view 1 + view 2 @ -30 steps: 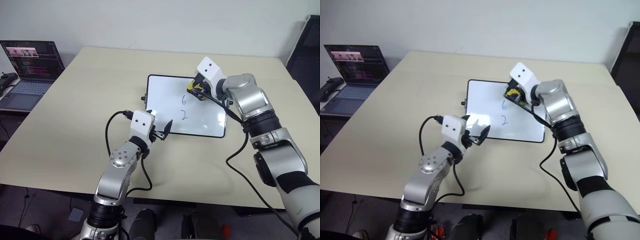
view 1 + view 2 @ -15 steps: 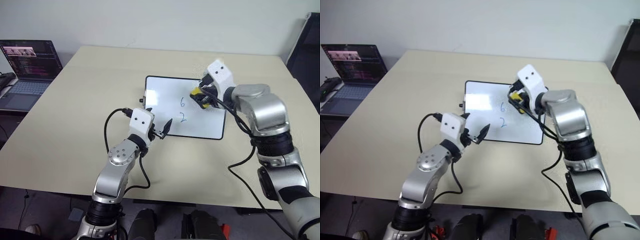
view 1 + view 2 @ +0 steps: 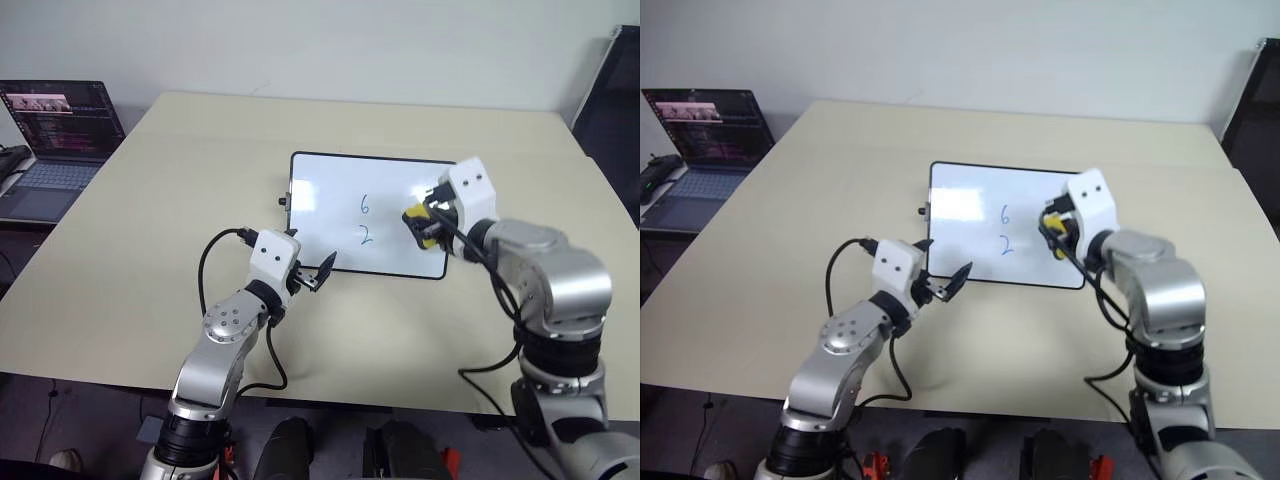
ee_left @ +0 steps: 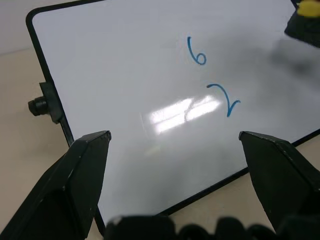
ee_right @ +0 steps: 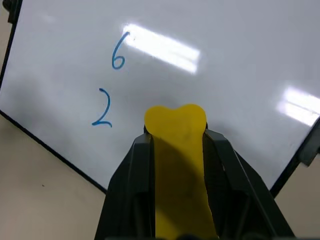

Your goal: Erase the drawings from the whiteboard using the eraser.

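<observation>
The eraser point(image 3: 419, 224) is now carried over the right part of the whiteboard point(image 3: 320, 190), with the "6" point(image 3: 365, 205) and "2" point(image 3: 366, 235) not yet wiped.

The eraser is pinched between the pressed-together fingers of the right pincer point(image 5: 176, 131), its yellow end poking out toward the board. Compared with a second ago, the right arm has been drawn back from the board's far edge toward its near right corner; only the two blue digits are left, just to the left of the eraser. The whiteboard lies flat on the counter point(image 3: 150, 200). The left pincer point(image 4: 175, 145) is held spread at the board's near left edge, gripping nothing. A sweep leftward over the digits is judged to be the remaining work.
</observation>
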Controlling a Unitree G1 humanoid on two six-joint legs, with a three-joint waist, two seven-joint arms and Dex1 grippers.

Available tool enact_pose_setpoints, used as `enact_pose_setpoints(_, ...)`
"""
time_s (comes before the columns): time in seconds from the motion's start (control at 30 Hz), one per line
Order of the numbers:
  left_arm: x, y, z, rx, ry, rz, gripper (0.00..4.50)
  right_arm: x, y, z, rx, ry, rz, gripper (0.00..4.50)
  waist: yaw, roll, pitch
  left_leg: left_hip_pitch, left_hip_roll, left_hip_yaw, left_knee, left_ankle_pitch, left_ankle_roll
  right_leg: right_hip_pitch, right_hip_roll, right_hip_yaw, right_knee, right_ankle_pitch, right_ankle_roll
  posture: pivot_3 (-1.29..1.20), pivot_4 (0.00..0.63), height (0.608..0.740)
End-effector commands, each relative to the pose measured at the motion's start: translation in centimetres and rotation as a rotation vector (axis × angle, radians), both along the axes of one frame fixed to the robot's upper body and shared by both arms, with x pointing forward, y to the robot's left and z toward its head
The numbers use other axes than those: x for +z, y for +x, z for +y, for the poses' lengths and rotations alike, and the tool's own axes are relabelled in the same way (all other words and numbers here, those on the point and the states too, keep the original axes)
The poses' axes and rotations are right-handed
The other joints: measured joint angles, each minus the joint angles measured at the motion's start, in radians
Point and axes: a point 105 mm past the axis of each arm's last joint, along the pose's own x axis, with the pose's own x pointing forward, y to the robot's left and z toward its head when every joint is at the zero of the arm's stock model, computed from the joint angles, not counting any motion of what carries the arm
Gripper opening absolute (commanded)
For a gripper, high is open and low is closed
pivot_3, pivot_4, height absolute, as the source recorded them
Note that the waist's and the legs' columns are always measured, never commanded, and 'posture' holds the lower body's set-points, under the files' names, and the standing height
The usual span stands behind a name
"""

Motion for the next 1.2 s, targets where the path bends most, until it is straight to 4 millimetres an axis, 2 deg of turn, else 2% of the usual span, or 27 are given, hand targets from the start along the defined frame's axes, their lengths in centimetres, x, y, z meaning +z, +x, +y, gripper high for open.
enact_pose_setpoints(0.03,2.0,-0.2,-0.3,-0.016,-0.011,-0.07,4.5,2.6,-0.1,0.0,-0.018,0.015,-0.135,0.97,-0.005,0.0,0.0,0.001,0.0,0.0,0.0,0.0,0.0,0.001,0.0,0.0,0.0,0.0,0.0,0.0,0.15,0.74)
enact_pose_setpoints(0.17,2.1,-0.1,-0.4,-0.026,-0.009,-0.075,4.5,2.8,0.2,0.6,0.0,0.012,-0.15,0.97,-0.01,0.0,0.0,0.001,0.0,0.0,0.0,0.0,0.0,0.001,0.001,0.0,0.0,0.0,0.0,0.0,0.15,0.74)
enact_pose_setpoints(0.43,1.9,-0.1,-0.3,-0.016,-0.016,-0.071,4.5,4.6,1.1,1.0,0.049,-0.017,-0.203,0.97,-0.011,0.0,0.0,0.001,0.0,0.0,0.0,0.0,0.0,0.001,0.0,0.0,0.0,0.0,0.0,0.0,0.15,0.74)
enact_pose_setpoints(0.57,1.7,-0.1,-0.6,-0.021,-0.023,-0.069,4.5,6.5,2.1,2.6,0.133,-0.05,-0.268,0.97,-0.014,0.0,0.0,0.001,0.0,0.0,0.0,0.0,0.0,0.001,0.0,0.0,0.0,0.0,0.0,0.0,0.15,0.74)
enact_pose_setpoints(0.67,1.7,0.0,-0.9,-0.03,-0.024,-0.075,4.5,7.1,2.6,4.3,0.204,-0.055,-0.291,0.97,-0.015,0.0,0.0,0.001,0.001,0.0,0.0,0.0,0.0,0.001,0.001,0.0,0.0,0.0,0.0,0.0,0.15,0.74)
enact_pose_setpoints(0.93,1.8,0.4,-1.2,-0.033,0.003,-0.095,4.5,5.8,2.8,7.8,0.357,-0.075,-0.268,0.97,-0.014,0.0,0.0,0.0,0.0,0.0,0.0,0.0,0.0,0.001,0.0,0.0,0.0,0.0,0.0,0.0,0.15,0.74)
enact_pose_setpoints(1.2,1.8,0.2,-0.8,-0.016,0.008,-0.096,4.5,5.3,3.8,8.1,0.365,-0.13,-0.281,0.97,-0.013,0.0,0.0,0.001,0.0,0.0,0.0,0.0,0.0,0.001,0.0,0.0,0.0,0.0,0.0,0.0,0.15,0.74)
